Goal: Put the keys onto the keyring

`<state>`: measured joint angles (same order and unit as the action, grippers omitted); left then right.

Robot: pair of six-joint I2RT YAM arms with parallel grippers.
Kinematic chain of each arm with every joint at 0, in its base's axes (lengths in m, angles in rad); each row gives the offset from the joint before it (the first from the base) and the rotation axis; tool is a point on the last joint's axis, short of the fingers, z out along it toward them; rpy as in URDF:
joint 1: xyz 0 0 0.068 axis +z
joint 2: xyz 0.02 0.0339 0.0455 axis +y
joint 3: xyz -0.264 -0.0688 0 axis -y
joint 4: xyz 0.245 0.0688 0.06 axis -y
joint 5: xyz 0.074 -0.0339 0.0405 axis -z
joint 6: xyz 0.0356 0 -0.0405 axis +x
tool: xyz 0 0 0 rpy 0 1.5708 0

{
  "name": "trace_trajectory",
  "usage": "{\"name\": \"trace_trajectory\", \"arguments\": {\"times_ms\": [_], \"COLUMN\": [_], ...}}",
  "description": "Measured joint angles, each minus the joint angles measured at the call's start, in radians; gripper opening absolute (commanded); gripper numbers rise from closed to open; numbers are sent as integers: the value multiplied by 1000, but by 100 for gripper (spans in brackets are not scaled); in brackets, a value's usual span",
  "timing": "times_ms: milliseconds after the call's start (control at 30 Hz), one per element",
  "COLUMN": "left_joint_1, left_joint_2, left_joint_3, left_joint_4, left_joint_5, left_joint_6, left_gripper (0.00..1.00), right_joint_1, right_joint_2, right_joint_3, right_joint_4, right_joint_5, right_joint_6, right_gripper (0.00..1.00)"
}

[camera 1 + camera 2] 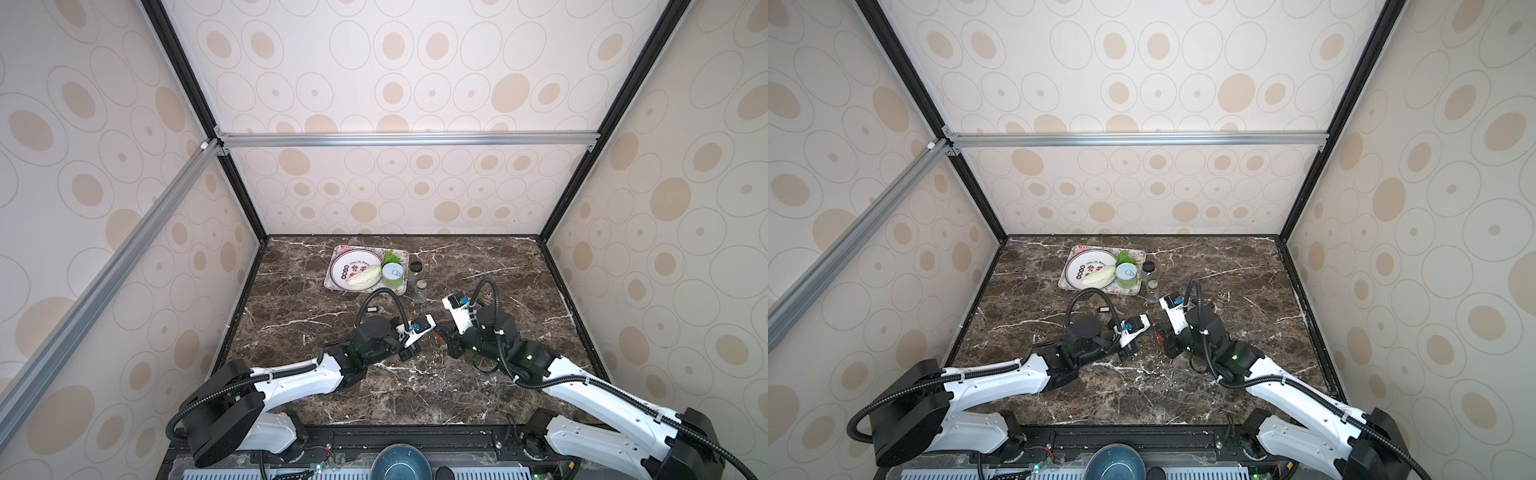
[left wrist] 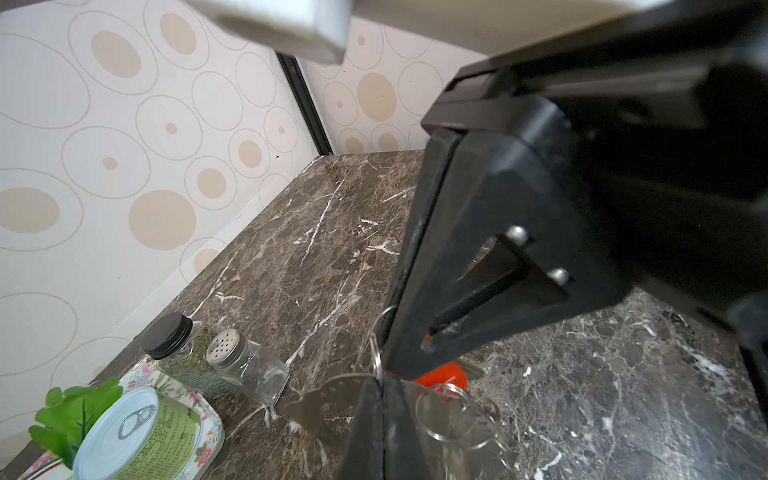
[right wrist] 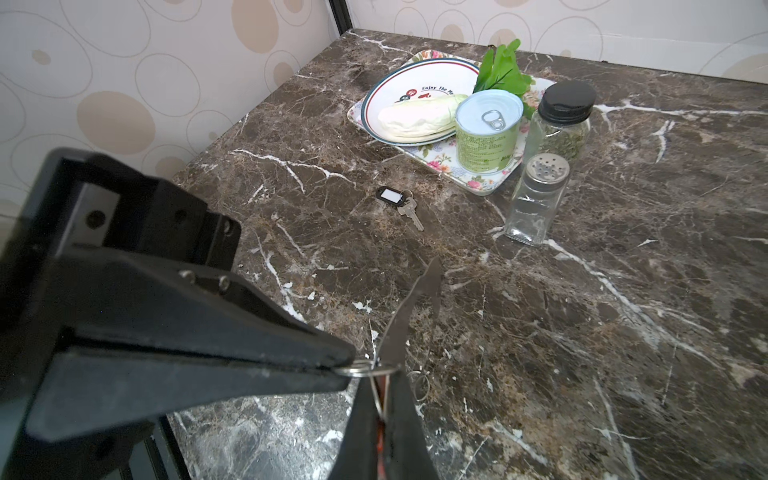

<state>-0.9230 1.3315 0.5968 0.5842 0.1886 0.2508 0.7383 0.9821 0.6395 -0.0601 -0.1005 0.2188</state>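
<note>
left end effector [image 3: 352, 366] pinched shut on keyring [image 3: 360, 369], right end effector [image 3: 380, 386] closed on red-orange key [image 2: 441, 375], its silver blade pointing toward shaker [image 3: 536, 199], black-tagged key [image 3: 392, 196] flat on tabletop [image 3: 623, 332] near tray [image 3: 478, 183]

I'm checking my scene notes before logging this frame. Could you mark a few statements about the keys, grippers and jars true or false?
1. The black-tagged key lies on the table, apart from both grippers. True.
2. The left gripper and right gripper are both shut on the keyring. False: the right one is shut on the red-orange key.
3. The can stands on the bare table. False: it stands on the floral tray.
4. The shaker holds green herbs. False: it looks empty; the black-lidded jar holds them.
</note>
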Motion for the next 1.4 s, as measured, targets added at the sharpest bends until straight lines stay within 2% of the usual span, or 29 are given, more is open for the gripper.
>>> {"name": "trace_trajectory", "arguments": {"times_ms": [133,300,500,633,900,1400], "left_joint_1": [0,0,0,0,0,0], "left_joint_2": [0,-13,-35,-58,-65,-35], "left_joint_3": [0,10,107,121,130,230], "left_joint_4": [8,-4,-25,-23,-143,-325], "left_joint_5": [-12,-16,-27,-39,-68,-21], "left_joint_6": [1,36,138,209,302,322], "left_gripper": [27,35,39,43,44,43], "right_joint_1": [0,0,0,0,2,16], "right_joint_2": [-6,-18,-45,-61,-65,-89], "right_joint_3": [-5,-13,-27,-42,-58,-81], "right_joint_4": [0,0,2,4,31,49], "right_joint_5": [0,2,23,37,61,148], "right_joint_6": [-3,-7,-15,-23,-30,-52], "right_gripper": [0,0,0,0,0,0]}}
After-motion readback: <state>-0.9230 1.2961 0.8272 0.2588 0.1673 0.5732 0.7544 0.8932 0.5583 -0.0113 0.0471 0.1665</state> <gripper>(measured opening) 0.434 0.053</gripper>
